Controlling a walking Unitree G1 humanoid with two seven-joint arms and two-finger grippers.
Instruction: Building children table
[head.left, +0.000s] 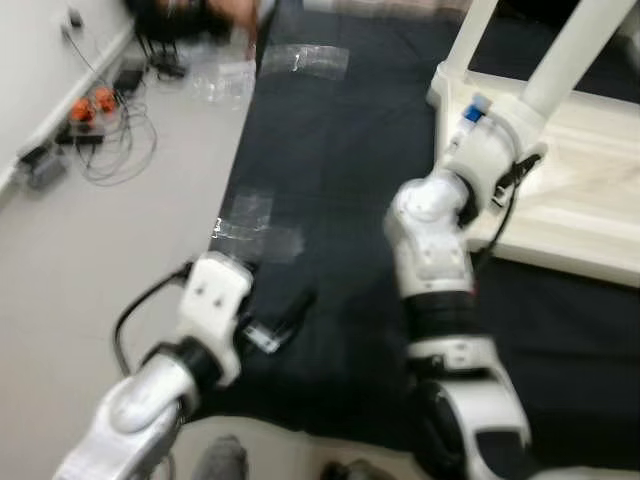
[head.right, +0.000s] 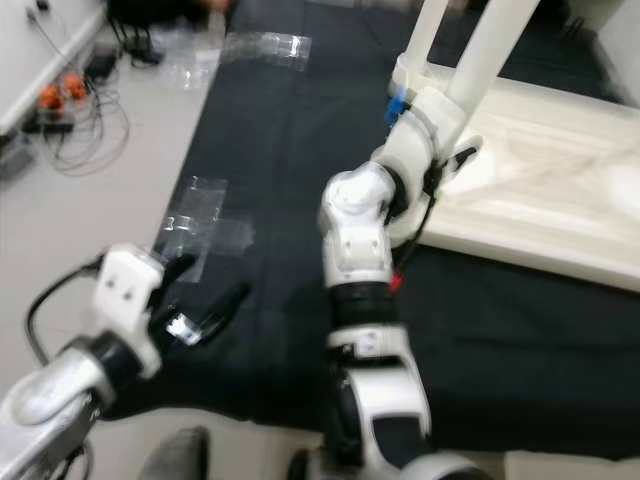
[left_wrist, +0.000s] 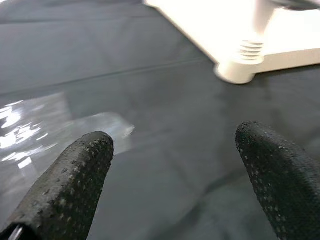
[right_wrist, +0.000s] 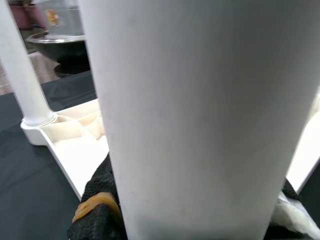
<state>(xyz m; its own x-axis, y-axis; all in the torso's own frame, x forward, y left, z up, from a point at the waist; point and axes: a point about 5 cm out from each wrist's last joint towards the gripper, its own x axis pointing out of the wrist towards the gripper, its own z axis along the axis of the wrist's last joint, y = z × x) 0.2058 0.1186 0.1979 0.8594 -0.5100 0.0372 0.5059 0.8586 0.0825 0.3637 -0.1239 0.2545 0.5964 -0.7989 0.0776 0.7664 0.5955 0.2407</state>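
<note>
The right pincer (head.right: 432, 118) pinches a round white plastic table leg (head.right: 492, 52) standing at the upturned cream tabletop's (head.right: 540, 195) corner, likely mid-screwing, needing further twisting; the left pincer (left_wrist: 172, 170) hovers spread.

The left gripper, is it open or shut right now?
Open. The left gripper hovers over the dark mat with its two black fingers wide apart and nothing between them.

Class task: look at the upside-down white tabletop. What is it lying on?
The tabletop lies on a dark mat spread over a table. Whatever is directly beneath the tabletop is covered.
</note>
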